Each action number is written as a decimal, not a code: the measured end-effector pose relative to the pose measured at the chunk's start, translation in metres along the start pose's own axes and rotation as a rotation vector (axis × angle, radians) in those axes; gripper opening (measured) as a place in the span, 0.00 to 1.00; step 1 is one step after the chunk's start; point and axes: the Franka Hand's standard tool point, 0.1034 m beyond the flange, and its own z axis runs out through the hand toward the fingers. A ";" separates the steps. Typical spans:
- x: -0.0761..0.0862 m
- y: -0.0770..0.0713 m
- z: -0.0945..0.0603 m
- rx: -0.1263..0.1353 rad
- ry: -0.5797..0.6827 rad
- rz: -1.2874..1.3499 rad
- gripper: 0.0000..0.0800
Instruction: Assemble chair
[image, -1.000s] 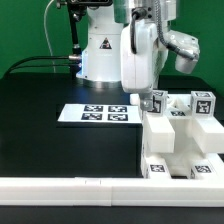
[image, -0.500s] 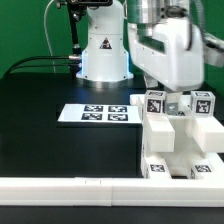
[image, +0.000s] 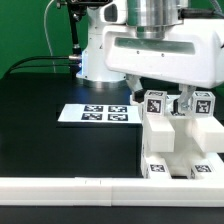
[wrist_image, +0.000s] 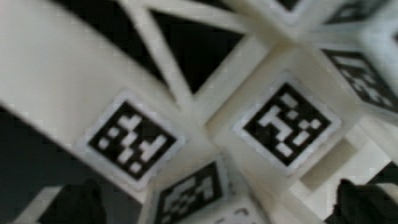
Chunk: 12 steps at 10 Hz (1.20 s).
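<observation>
One white assembly, the chair (image: 180, 135), is seen at the exterior view's right, standing on the black table (image: 50, 110) against the low rail (image: 100, 190) at the near edge. Blocky stepped panels form its base; short posts with square black-and-white tags (image: 155, 103) rise at its far side. In the wrist view the tags (wrist_image: 285, 122) fill the frame, blurred, with slanted white bars behind that are read as the X-braced frame.

The gripper (image: 180, 100) is positioned directly over the posts, largely hidden under the wrist housing. A dark finger (image: 187, 104) is seen between two tagged posts. The jaws are spread, not closed on a part.

The marker board (image: 95, 114) lies flat to the left of the chair, apart from it. The arm base (image: 105, 50) stands at the far side, before a green backdrop.

Risks, as judged: the posts stand close together, so a finger could strike a neighbouring post and shift the assembly. The plastic looks smooth and hard, so slip in the grip is considered likely if contact falls on an edge. Blur in the wrist view suggests motion; misalignment is possible.

Surfaces: matte black table, glossy white plastic, printed tags.
</observation>
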 end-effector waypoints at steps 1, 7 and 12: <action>0.000 0.000 0.000 -0.001 0.001 -0.062 0.81; 0.001 0.000 0.001 -0.002 -0.001 0.237 0.33; 0.003 -0.002 0.000 0.022 0.002 0.883 0.33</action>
